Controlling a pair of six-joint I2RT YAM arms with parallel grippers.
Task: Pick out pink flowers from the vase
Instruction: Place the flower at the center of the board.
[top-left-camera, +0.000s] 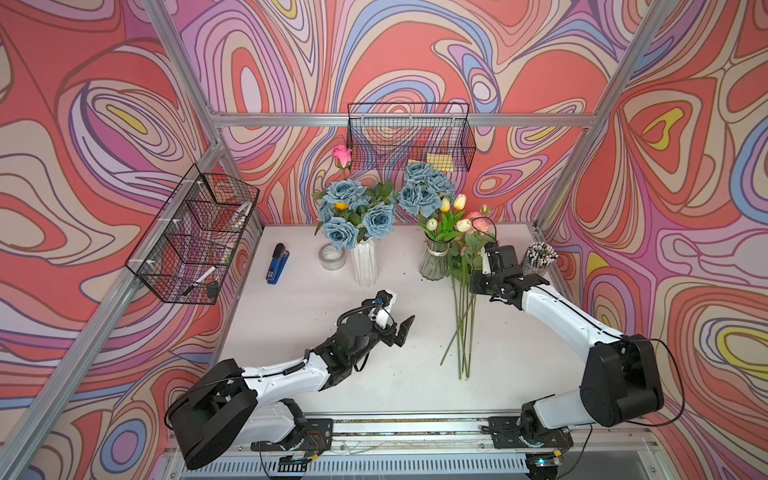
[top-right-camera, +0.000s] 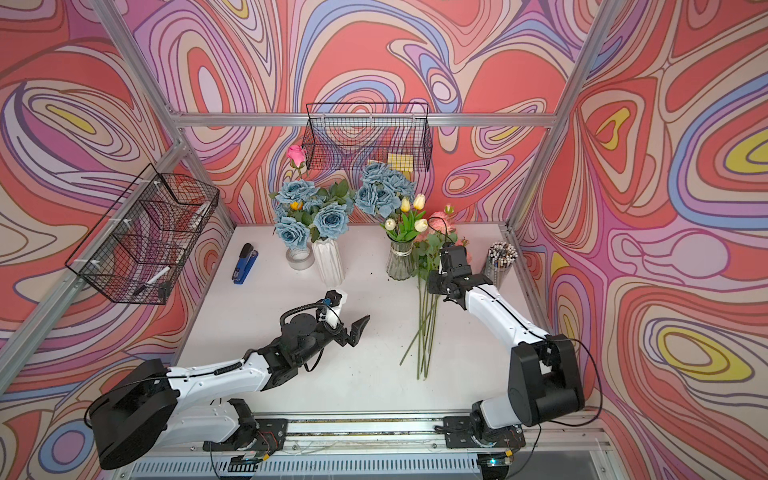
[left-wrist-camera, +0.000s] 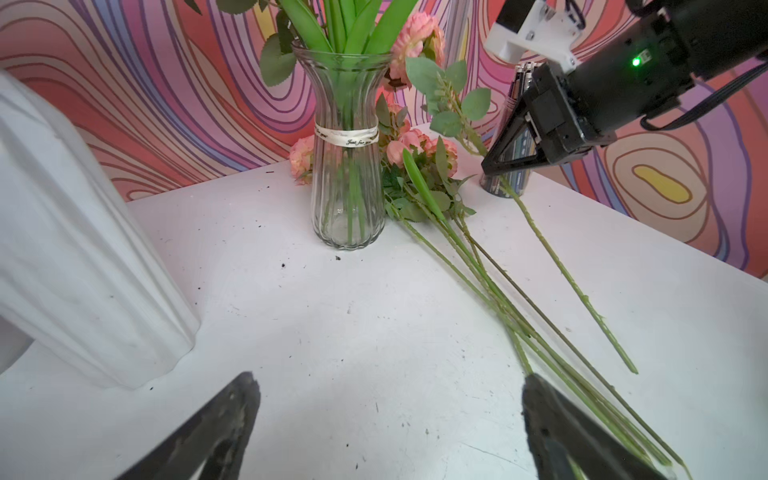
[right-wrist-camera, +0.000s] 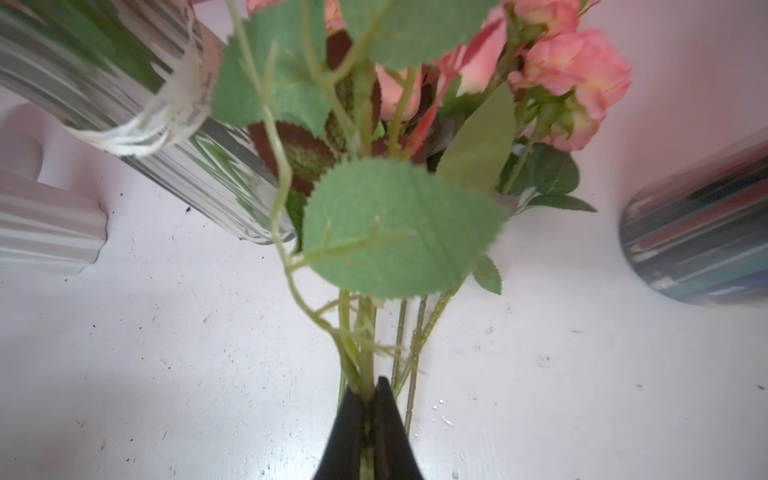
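"Pink flowers (left-wrist-camera: 434, 197), how far along are we?" asks Mia.

"Most of the way, I reckon," says Tom. "A bunch lies on the table (top-left-camera: 316, 332) just beside the glass vase (left-wrist-camera: 347, 187), blooms toward the back wall, bare stems fanned toward the arms. One more hangs over that pile: the right gripper (right-wrist-camera: 370, 392) is clamped on the held stem (left-wrist-camera: 555, 258), jaws pressed together around it."

"And the left gripper (left-wrist-camera: 390, 382)?"

"Jaws wide apart, nothing between them, well above bare table between the white vase (top-left-camera: 365, 264) and the stems."

"What's left?"

"Laying that held stem down, by my reading. I find no pink head in the glass vase, only tulips (top-left-camera: 453, 203) with blue roses (top-left-camera: 424, 187) close above. But a bright pink rose (top-left-camera: 341, 153) stands in the white vase among more blue ones. Whether it counts, I can't say."

"Anything you can't make out?"

"Plenty. The right wrist view is blurred and a big leaf covers its middle, so I can't count the stems under it. In both top views the right arm hides part of the pile, and I can't tell the held flower's bloom from the others. The left wrist view cuts off the top of the glass vase, so a small bud tucked in there can't be ruled out."
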